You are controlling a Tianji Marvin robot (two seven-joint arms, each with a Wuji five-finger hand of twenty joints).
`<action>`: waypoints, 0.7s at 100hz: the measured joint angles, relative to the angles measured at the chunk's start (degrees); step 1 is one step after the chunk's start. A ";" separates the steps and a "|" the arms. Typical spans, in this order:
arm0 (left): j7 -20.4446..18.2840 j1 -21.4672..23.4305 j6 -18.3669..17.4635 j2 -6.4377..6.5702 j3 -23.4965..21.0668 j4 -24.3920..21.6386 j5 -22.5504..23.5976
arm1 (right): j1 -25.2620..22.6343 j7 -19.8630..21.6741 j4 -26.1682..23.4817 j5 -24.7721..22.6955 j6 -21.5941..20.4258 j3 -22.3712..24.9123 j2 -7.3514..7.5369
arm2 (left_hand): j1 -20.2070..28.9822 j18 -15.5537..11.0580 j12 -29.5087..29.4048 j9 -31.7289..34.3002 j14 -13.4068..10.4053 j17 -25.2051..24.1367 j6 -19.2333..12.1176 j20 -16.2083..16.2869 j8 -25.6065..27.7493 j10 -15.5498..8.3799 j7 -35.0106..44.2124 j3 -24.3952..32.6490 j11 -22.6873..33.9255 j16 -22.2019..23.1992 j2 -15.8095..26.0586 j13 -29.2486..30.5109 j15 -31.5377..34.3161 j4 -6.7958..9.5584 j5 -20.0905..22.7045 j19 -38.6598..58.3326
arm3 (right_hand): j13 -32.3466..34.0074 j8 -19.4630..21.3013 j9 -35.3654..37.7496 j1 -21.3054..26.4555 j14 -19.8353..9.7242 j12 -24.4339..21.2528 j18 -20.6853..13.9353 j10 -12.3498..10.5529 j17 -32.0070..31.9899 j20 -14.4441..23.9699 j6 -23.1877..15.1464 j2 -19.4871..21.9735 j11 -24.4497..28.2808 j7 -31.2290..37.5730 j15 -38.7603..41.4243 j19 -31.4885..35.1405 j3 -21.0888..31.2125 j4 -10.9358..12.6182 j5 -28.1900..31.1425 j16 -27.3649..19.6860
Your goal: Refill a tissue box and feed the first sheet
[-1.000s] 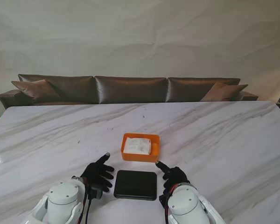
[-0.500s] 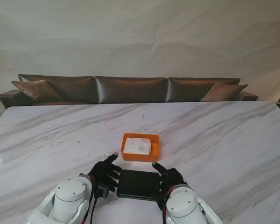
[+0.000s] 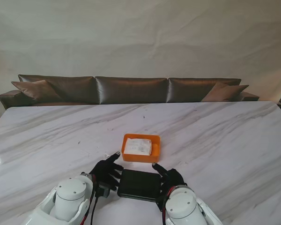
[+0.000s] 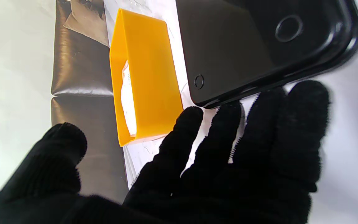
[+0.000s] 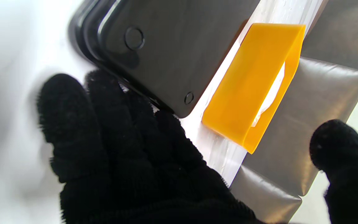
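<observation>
Near the tabletop's [image 3: 215, 140] near edge, you are flanking the black tissue box [image 3: 138, 185] with left robot hand [image 3: 106, 172] and right robot hand [image 3: 167, 178], both spread, holding nothing; next, grip its sides.

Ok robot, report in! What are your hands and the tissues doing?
Left hand and right hand open, flanking black box. Tissues sitting in orange tray. Nothing in the way.

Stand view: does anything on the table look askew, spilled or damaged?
Nothing much stands out. The black box lies flat but slightly turned between the left hand and right hand, both open at its sides. The orange tray sits just beyond it, upright, with the white tissue pack inside.
</observation>
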 measured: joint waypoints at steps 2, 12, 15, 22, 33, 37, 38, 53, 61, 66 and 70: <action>-0.04 -0.07 -0.15 0.02 0.04 0.10 0.00 | 0.00 -0.05 0.00 0.02 0.00 -0.02 -0.01 | 0.00 0.04 0.00 0.00 0.08 0.00 0.00 0.01 0.00 0.07 0.00 0.00 0.00 0.00 0.61 0.00 0.02 0.00 0.00 0.00 | 0.00 -0.03 0.00 0.00 0.00 -0.01 0.01 0.03 0.00 0.00 0.06 0.00 -0.03 -0.03 0.00 0.00 0.00 0.00 0.00 0.00; -0.03 -0.24 -0.75 0.04 0.12 0.41 -0.03 | 0.01 -0.11 -0.07 0.04 0.00 -0.11 -0.03 | 0.00 0.51 -0.05 0.00 0.57 -0.21 0.00 0.36 0.00 0.40 0.00 0.00 0.00 0.04 0.61 -0.01 0.03 0.00 0.00 0.00 | 0.00 -0.13 -0.04 0.01 0.01 -0.12 0.01 0.11 0.00 0.00 0.30 0.00 -0.12 -0.39 -0.01 0.00 0.00 0.00 -0.01 0.00; 0.08 -0.27 -0.92 0.04 0.18 0.49 -0.03 | 0.01 -0.11 -0.12 0.04 0.00 -0.12 -0.02 | 0.00 0.55 -0.07 0.00 0.60 -0.39 0.00 0.60 0.00 0.41 0.00 -0.01 -0.01 0.05 0.61 -0.01 0.05 0.00 0.00 0.00 | 0.00 -0.13 -0.05 0.01 0.01 -0.17 0.01 0.12 0.00 0.00 0.34 0.00 -0.13 -0.47 -0.02 0.00 0.00 0.00 -0.01 0.00; 0.50 -0.33 -1.33 0.04 0.43 0.59 0.18 | -0.01 -0.10 -0.23 0.17 0.00 -0.12 -0.02 | 0.00 0.63 -0.09 0.00 0.78 -0.60 0.00 0.76 0.00 0.41 0.00 -0.01 -0.29 0.09 0.60 -0.04 0.05 0.00 0.00 0.00 | 0.00 -0.23 -0.08 0.01 0.02 -0.24 0.02 0.25 0.00 -0.01 0.59 0.00 -0.17 -0.62 -0.02 0.00 0.00 0.00 -0.02 0.00; 0.67 -0.53 -2.24 0.06 0.78 0.94 0.82 | -0.02 -0.22 -0.31 0.82 -0.08 -0.07 -0.02 | 0.00 1.24 -0.17 0.00 1.35 -0.81 0.00 1.18 0.00 0.63 0.00 -0.01 -0.32 0.41 0.61 -0.06 0.42 0.00 0.00 0.00 | -0.03 -0.46 -0.14 0.01 0.18 -0.44 0.15 0.54 0.00 -0.01 1.02 0.00 -0.20 -0.71 -0.16 0.00 0.00 0.00 -0.12 -0.06; 0.61 -0.61 -2.44 0.07 0.81 1.08 0.82 | -0.02 -0.29 -0.32 1.01 -0.14 -0.06 -0.02 | 0.00 1.38 -0.20 0.00 1.48 -0.87 0.00 1.40 0.00 0.66 0.00 -0.01 -0.32 0.41 0.61 -0.06 0.53 0.00 0.00 0.00 | -0.03 -0.47 -0.14 0.01 0.25 -0.44 0.26 0.61 0.00 -0.01 1.13 0.00 -0.21 -0.72 -0.16 0.00 0.00 0.00 -0.13 -0.06; 0.60 -0.62 -2.46 0.07 0.82 1.10 0.82 | -0.02 -0.31 -0.32 1.04 -0.15 -0.06 -0.02 | 0.00 1.40 -0.22 0.00 1.51 -0.88 0.00 1.42 0.00 0.68 0.00 -0.01 -0.34 0.41 0.61 -0.06 0.53 0.00 0.00 0.00 | -0.03 -0.48 -0.14 0.01 0.27 -0.45 0.27 0.63 0.00 -0.01 1.16 0.00 -0.21 -0.73 -0.16 0.00 0.00 0.00 -0.13 -0.06; 0.59 -0.65 -2.71 0.15 0.88 1.12 0.64 | -0.01 -0.39 -0.40 1.19 -0.18 -0.07 -0.03 | 0.00 1.52 -0.33 0.00 1.92 -1.38 0.00 1.46 0.00 0.95 0.00 -0.01 -1.08 0.48 0.61 -0.75 0.75 0.00 0.00 0.00 | -0.04 -0.49 -0.14 0.03 0.46 -0.49 0.50 0.81 0.00 -0.02 1.37 0.00 -0.30 -0.79 -0.16 0.00 0.00 0.00 -0.13 -0.06; 0.59 -0.62 -2.98 0.18 0.89 1.12 0.61 | 0.00 -0.47 -0.41 1.25 -0.22 -0.13 -0.03 | 0.00 1.70 -0.79 -0.01 2.19 -1.42 0.00 1.68 0.00 1.20 0.00 -0.01 -1.19 0.51 0.61 -0.98 0.43 0.00 0.00 0.00 | -0.04 -0.49 -0.15 0.04 0.53 -0.49 0.57 0.93 0.00 -0.02 1.51 0.00 -0.39 -0.86 -0.17 0.00 0.00 0.00 -0.13 -0.06; 0.59 -0.61 -3.12 0.21 0.89 1.13 0.60 | 0.03 -0.53 -0.41 1.29 -0.23 -0.20 -0.03 | 0.00 1.72 -1.01 -0.01 2.21 -1.42 0.00 1.99 0.00 1.22 0.00 -0.01 -1.21 0.51 0.60 -1.01 0.31 0.00 0.00 0.00 | -0.07 -0.49 -0.15 0.16 0.60 -0.49 0.62 1.07 0.00 -0.02 1.65 0.00 -0.51 -0.98 -0.17 0.00 0.00 0.00 -0.13 -0.06; 0.57 -0.61 -3.17 0.23 0.89 1.15 0.60 | 0.10 -0.55 -0.41 1.35 -0.23 -0.29 -0.03 | 0.00 1.72 -1.02 -0.02 2.21 -1.42 0.00 2.02 0.00 1.22 0.00 -0.01 -1.22 0.51 0.61 -1.07 0.31 0.00 0.00 0.00 | -0.31 -0.50 -0.15 0.61 0.97 -0.51 0.88 1.36 -0.05 -0.03 2.03 0.01 -0.80 -1.29 -0.17 0.00 0.00 0.00 -0.13 -0.06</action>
